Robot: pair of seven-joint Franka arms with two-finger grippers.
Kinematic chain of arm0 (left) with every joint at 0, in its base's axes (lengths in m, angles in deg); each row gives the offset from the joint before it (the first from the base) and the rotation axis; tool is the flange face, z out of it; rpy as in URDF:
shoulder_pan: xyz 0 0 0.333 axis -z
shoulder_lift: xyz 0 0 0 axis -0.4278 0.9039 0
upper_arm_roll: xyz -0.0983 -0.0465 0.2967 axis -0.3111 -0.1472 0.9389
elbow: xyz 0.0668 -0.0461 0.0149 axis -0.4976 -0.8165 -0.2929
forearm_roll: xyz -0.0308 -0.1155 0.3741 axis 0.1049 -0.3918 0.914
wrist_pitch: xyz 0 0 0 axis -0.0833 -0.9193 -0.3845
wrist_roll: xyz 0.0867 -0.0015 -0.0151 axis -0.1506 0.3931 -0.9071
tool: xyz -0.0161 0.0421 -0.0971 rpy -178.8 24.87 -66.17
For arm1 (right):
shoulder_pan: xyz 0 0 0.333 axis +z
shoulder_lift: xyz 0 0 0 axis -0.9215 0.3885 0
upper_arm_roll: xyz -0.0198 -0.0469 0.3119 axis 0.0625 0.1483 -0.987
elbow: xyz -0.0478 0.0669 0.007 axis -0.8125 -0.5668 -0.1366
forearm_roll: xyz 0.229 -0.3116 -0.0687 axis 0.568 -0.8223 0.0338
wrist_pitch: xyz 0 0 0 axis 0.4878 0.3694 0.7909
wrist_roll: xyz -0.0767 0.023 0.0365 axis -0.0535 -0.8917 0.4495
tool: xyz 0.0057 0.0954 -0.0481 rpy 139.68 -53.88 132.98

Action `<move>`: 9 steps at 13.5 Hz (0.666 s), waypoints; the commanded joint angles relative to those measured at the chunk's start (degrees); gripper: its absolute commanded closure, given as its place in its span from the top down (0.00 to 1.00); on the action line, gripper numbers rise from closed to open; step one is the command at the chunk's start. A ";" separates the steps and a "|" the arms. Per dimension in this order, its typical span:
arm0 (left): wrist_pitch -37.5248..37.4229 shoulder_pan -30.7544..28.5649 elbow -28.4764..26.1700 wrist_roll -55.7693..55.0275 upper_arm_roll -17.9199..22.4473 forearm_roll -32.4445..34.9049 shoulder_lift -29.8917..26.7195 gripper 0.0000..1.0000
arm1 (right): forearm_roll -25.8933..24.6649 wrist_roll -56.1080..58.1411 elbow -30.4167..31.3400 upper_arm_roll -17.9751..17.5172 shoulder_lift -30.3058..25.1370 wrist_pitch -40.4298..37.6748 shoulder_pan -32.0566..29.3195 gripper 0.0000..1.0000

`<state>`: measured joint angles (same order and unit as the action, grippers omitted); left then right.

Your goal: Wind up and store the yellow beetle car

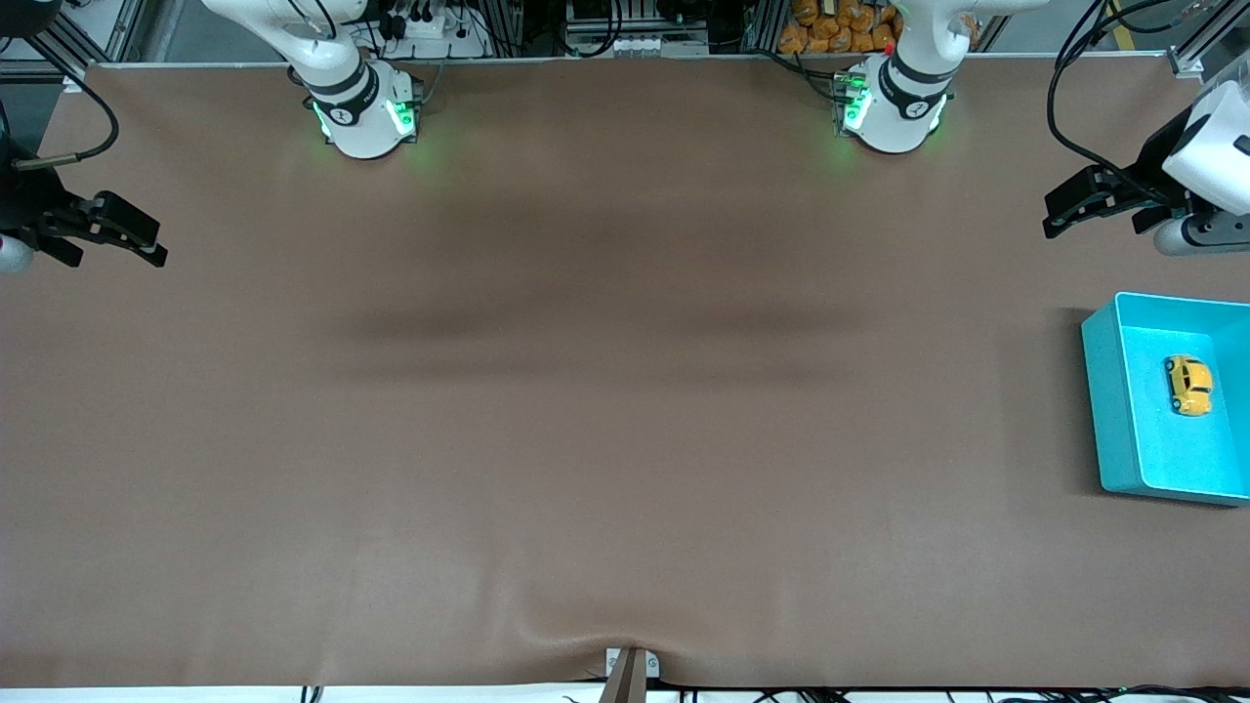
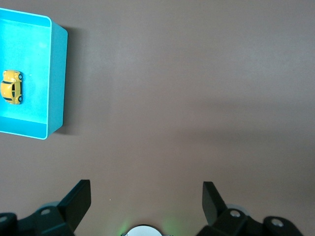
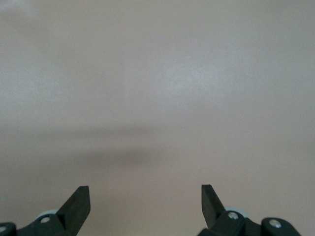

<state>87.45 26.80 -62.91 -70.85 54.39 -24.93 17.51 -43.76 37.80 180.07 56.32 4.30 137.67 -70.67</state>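
The yellow beetle car (image 1: 1188, 385) rests on its wheels inside the turquoise bin (image 1: 1108, 391) at the left arm's end of the table; the left wrist view shows the same car (image 2: 11, 87) in the bin (image 2: 55, 78). My left gripper (image 1: 1055, 217) hangs open and empty over bare table, well apart from the bin, with nothing between its black fingers (image 2: 78, 201). At the right arm's end of the table my right gripper (image 1: 151, 244) is open too, and its fingers (image 3: 78, 202) frame only bare mat.
A brown mat (image 1: 605, 410) covers the whole table. The two arm bases (image 1: 366, 117) stand along the table edge farthest from the front camera. A small bracket (image 1: 630, 669) sits at the nearest edge.
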 commanded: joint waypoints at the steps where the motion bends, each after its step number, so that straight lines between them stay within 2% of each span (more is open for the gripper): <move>1: -0.69 -4.46 -0.01 -0.90 -4.76 -1.26 -0.64 1.00 | -0.87 0.37 -0.26 0.28 -0.40 -0.40 0.64 1.00; 9: -0.60 -0.77 0.17 2.25 -1.78 2.07 -0.19 1.00 | -0.87 0.37 -0.35 0.28 -0.40 -0.31 0.72 1.00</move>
<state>87.45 24.56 -62.95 -70.54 51.16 -24.61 17.53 -43.76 37.80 180.06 56.32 4.30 137.67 -70.67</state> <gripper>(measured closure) 0.000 0.000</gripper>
